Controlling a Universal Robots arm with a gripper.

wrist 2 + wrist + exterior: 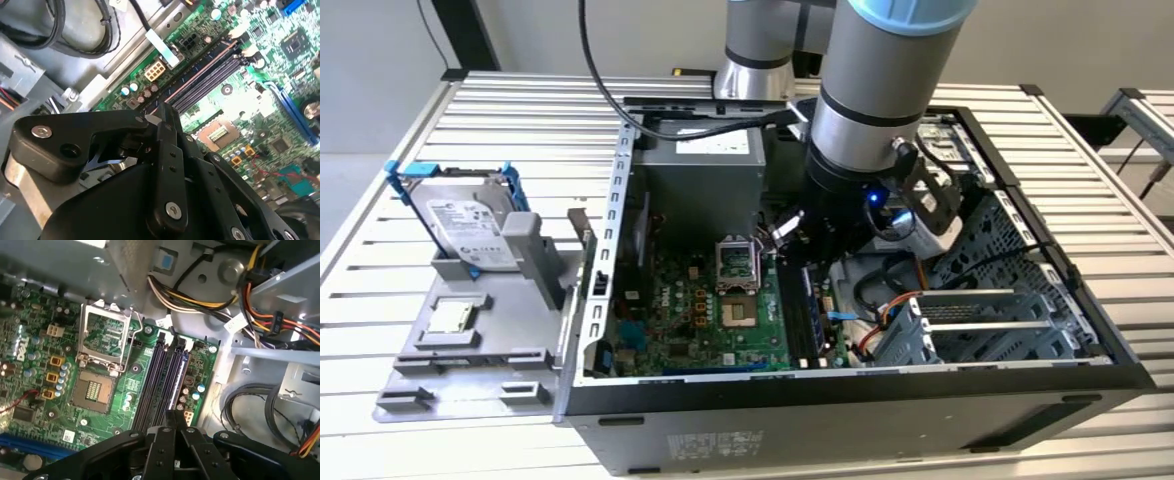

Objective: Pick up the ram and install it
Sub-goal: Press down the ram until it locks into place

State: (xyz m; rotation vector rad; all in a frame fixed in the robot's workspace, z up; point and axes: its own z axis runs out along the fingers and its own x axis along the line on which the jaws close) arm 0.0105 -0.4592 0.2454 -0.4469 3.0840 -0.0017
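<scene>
My gripper (173, 416) is low inside the open computer case (854, 400), over the black memory slots (152, 385) of the green motherboard (127, 385). Its fingers are shut on nothing, above the ram (178, 377), a thin dark blue-green stick seen edge-on. The ram runs along the slot nearest the motherboard's edge. In the second wrist view the ram (200, 70) leads straight under the gripper (162, 112). I cannot tell whether it is seated in the slot. In the exterior view the gripper (807, 255) hangs under the arm, above the ram (803, 310).
An open processor socket (102, 342) lies beside the slots. Bundled cables (200, 300) and a metal drive cage (987, 320) crowd the other side. The power supply (700, 170) fills the case's rear left corner. A hard drive in a blue frame (460, 215) stands outside on a grey holder.
</scene>
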